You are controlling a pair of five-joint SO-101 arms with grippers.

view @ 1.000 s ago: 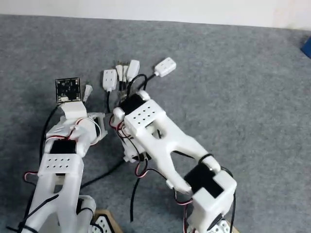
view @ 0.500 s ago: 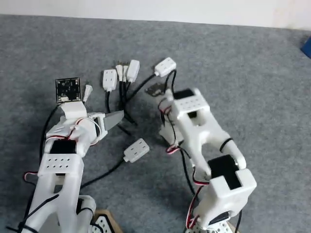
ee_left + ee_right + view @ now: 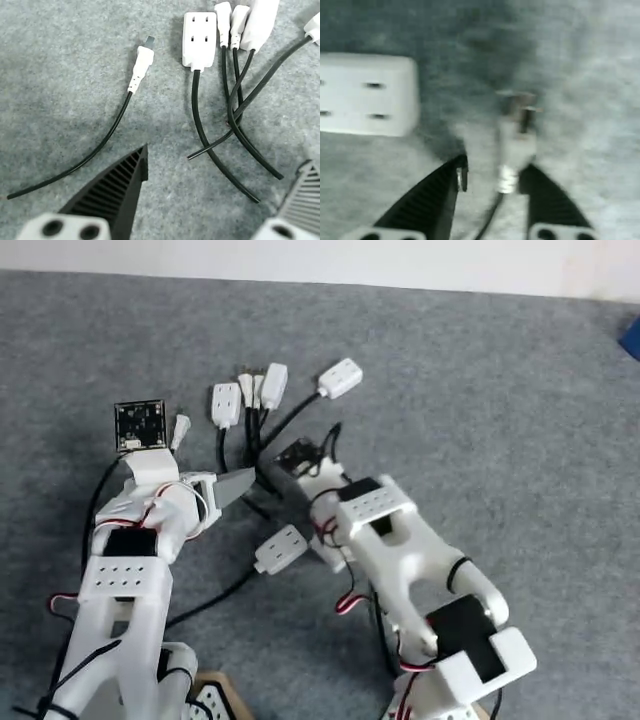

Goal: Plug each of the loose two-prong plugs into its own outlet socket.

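**Right gripper** [image 3: 496, 171]: partly open around a white two-prong plug [image 3: 516, 135]. The prongs point away from the wrist and a black cable trails back. The plug is just beside the lone socket block [image 3: 280, 548], not in it, and the block's visible slots stand open.

**Left gripper** [image 3: 225, 159]: spread wide and holding nothing, near the lone socket block on the left arm's side, low over the grey mat [image 3: 520, 390].

**Beyond the lone socket block**, toward the far edge:
- a four-slot socket block [image 3: 200, 37], all four slots open
- a second plug [image 3: 222, 20] and a third plug [image 3: 238, 22], side by side just next to the four-slot socket block
- a slanted socket block [image 3: 272, 383] and an outer socket block [image 3: 340, 377]

A stray plug [image 3: 141, 62] lies apart on its own black lead, farther from the lone socket block on the left arm's side.
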